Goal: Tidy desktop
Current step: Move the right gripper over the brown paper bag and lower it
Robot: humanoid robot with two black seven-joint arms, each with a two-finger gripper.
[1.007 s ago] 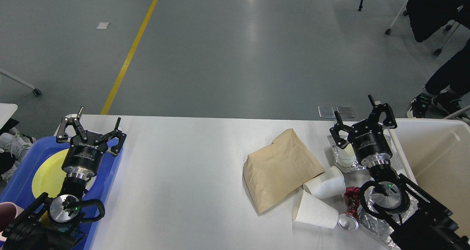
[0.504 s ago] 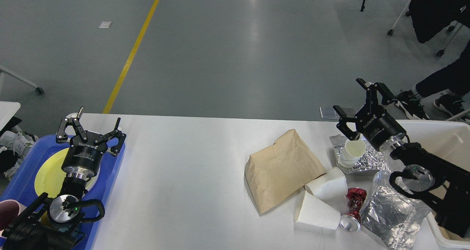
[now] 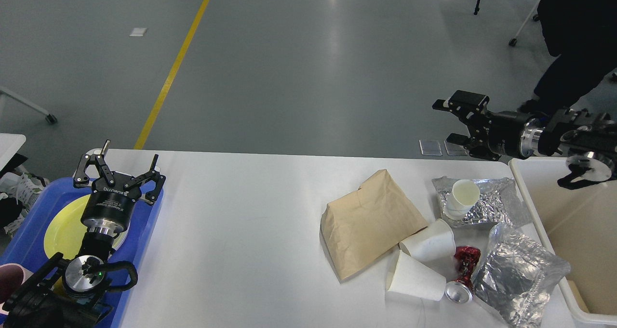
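The white desktop (image 3: 241, 231) carries a pile of litter on its right side. A brown paper bag (image 3: 368, 222) lies flat. Beside it are two tipped white paper cups (image 3: 428, 243) (image 3: 413, 276), a crushed red can (image 3: 463, 265) and a silver foil bag (image 3: 516, 275). A third cup (image 3: 463, 195) stands upright on a foil wrapper (image 3: 491, 205). My right gripper (image 3: 442, 121) is raised beyond the table's far right corner, pointing left, open and empty. Over the tray's far end, my left gripper (image 3: 131, 150) is open and empty too.
A blue tray (image 3: 144, 217) with a yellow plate (image 3: 62, 229) sits at the left edge under my left arm. A cream bin (image 3: 564, 222) stands against the table's right end. A person in dark clothes (image 3: 569, 53) stands at the far right.
My right arm lifted away from the upright cup and foil wrapper, swung up and to the right, and now lies sideways above the far corner. The left arm has not moved.
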